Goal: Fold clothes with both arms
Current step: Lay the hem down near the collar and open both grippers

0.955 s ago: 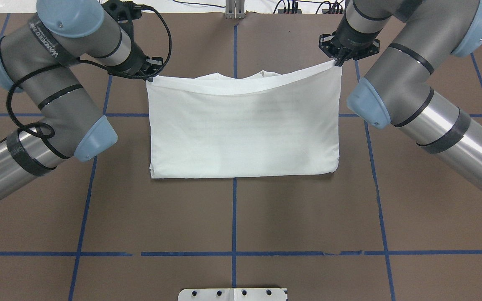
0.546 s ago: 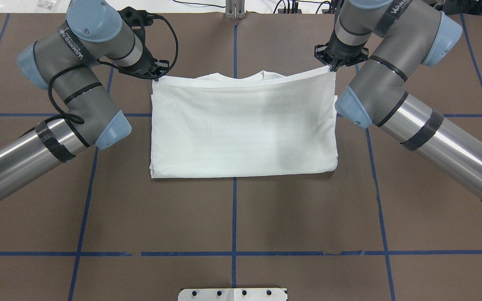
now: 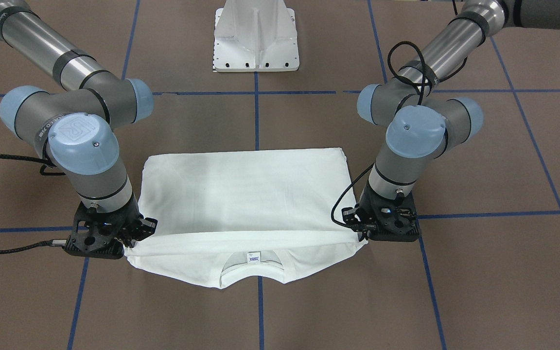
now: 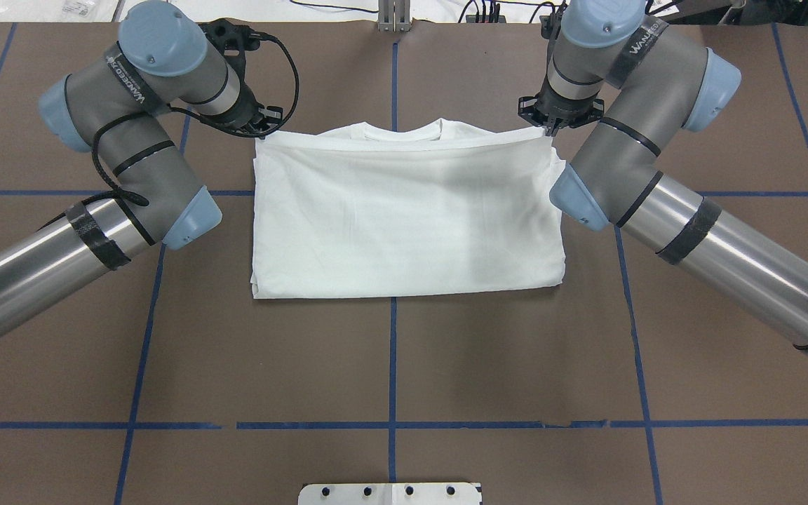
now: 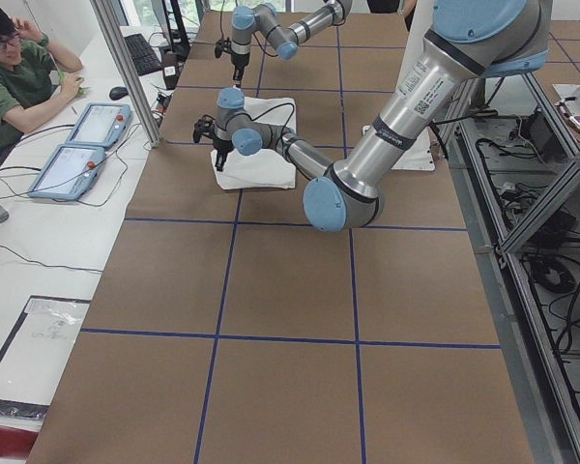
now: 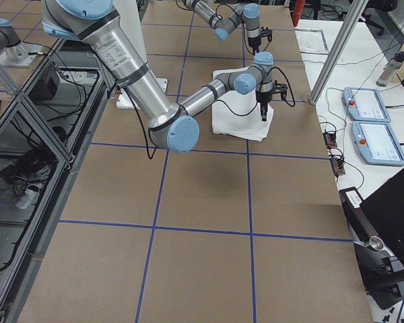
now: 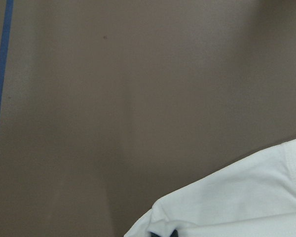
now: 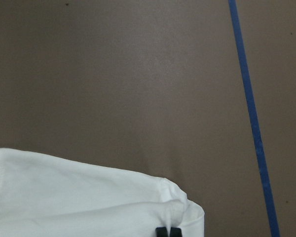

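The white T-shirt [image 4: 404, 217] lies folded in half on the brown table, blank side up, no print showing. In the front-facing view its ribbed collar [image 3: 251, 276] and neck label [image 3: 254, 257] peek out beyond the folded-over edge. My left gripper [image 4: 261, 133] is shut on that edge's right corner, as seen in the front-facing view [image 3: 361, 238]. My right gripper [image 4: 548, 128] is shut on the left corner [image 3: 128, 248]. Both hold the edge low, just over the table. The wrist views show the pinched cloth corners [image 7: 237, 202] [image 8: 89, 197].
The white pedestal base [image 3: 255, 43] stands at the robot's side of the table. Blue tape lines [image 4: 393, 351] grid the brown surface. An operator [image 5: 19, 68] sits beyond the far table edge with control tablets [image 5: 77, 145].
Both grippers have come down and slightly inward with the folded edge. The top layer has sunk from a raised sagging span to lying nearly flat just short of the collar.
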Action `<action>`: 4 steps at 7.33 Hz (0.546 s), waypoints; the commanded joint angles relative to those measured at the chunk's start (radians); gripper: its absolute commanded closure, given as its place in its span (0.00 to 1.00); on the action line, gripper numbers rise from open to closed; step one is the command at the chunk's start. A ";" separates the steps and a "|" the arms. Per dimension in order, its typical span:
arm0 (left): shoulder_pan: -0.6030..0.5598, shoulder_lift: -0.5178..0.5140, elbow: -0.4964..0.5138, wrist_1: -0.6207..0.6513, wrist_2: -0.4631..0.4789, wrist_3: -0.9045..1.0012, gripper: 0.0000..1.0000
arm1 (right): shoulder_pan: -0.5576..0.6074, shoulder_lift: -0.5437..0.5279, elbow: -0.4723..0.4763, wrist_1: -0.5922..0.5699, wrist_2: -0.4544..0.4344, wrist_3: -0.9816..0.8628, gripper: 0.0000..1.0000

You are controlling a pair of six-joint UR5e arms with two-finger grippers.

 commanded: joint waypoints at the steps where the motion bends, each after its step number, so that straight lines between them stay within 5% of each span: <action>1: -0.002 0.030 -0.020 -0.049 -0.012 0.023 0.00 | 0.011 0.010 0.000 -0.002 0.006 -0.061 0.00; 4: 0.024 0.208 -0.263 -0.052 -0.060 0.011 0.00 | 0.019 0.001 0.010 0.003 0.018 -0.118 0.00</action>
